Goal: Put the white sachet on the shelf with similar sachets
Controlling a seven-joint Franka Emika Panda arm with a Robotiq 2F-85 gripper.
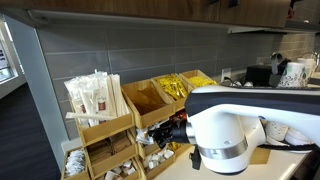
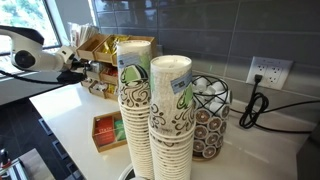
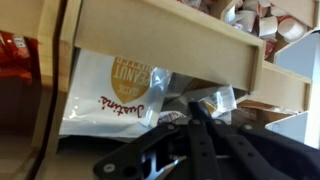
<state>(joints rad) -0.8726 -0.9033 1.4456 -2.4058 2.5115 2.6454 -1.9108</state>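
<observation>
The bamboo shelf (image 1: 108,128) stands against the grey tiled wall and also shows in an exterior view (image 2: 98,88). Small white creamer cups lie heaped in its lowest bins. My gripper (image 1: 166,133) reaches into the rack's front at the lower tiers; it also shows far left in an exterior view (image 2: 78,68). In the wrist view the black fingers (image 3: 194,105) are pressed together under a wooden bin board (image 3: 160,30), with a small crumpled white sachet (image 3: 218,100) at their tips. The grip point itself is partly hidden.
Long white-wrapped sticks (image 1: 95,95) and yellow packets (image 1: 180,85) fill the top bins. A large white "Justin's" packet (image 3: 115,85) lies in the bin ahead of the fingers. Paper cup stacks (image 2: 150,110), a wire pod basket (image 2: 212,115) and a low wooden tray (image 2: 105,130) stand on the counter.
</observation>
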